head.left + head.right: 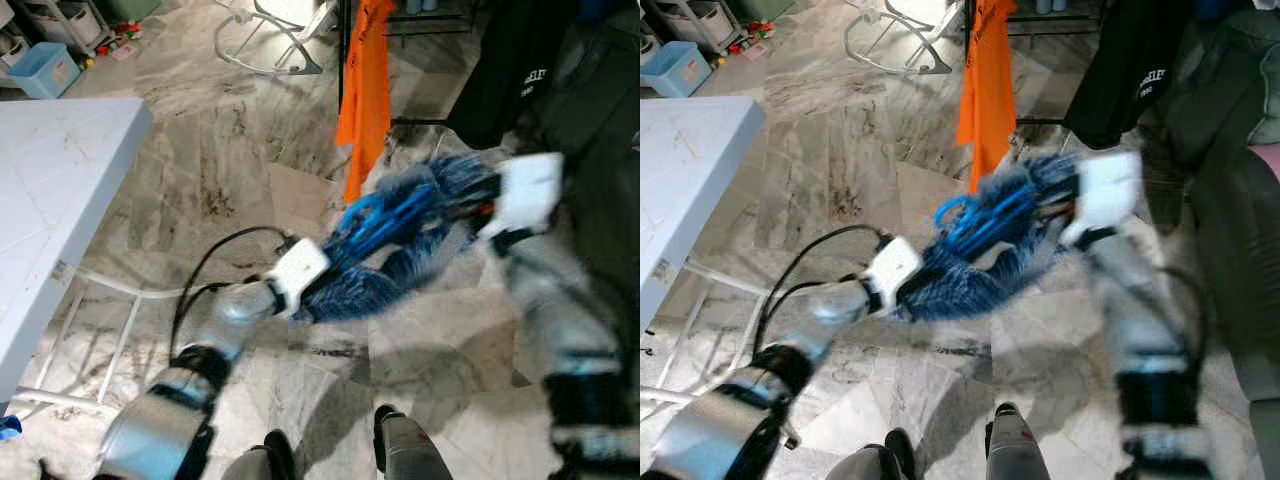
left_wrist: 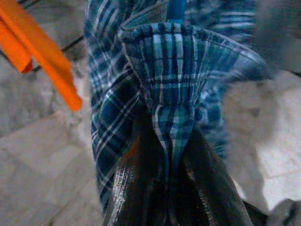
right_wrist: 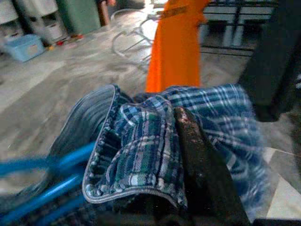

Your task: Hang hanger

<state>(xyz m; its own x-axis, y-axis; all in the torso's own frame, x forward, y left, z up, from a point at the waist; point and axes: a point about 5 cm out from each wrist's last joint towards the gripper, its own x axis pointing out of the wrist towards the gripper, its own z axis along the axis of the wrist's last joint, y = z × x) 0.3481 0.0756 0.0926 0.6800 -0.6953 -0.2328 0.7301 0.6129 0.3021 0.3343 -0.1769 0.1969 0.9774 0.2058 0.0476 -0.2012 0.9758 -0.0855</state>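
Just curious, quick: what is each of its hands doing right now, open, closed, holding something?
Left gripper: closed on the blue plaid shirt.
Right gripper: closed on the same shirt.

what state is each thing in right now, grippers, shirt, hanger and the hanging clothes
left gripper: shut on the plaid shirt
right gripper: shut on the plaid shirt
plaid shirt: bunched, held in the air between both grippers, blurred
blue hanger: inside the shirt, not hung
orange garment: hanging
black garment: hanging
white table: standing at the left
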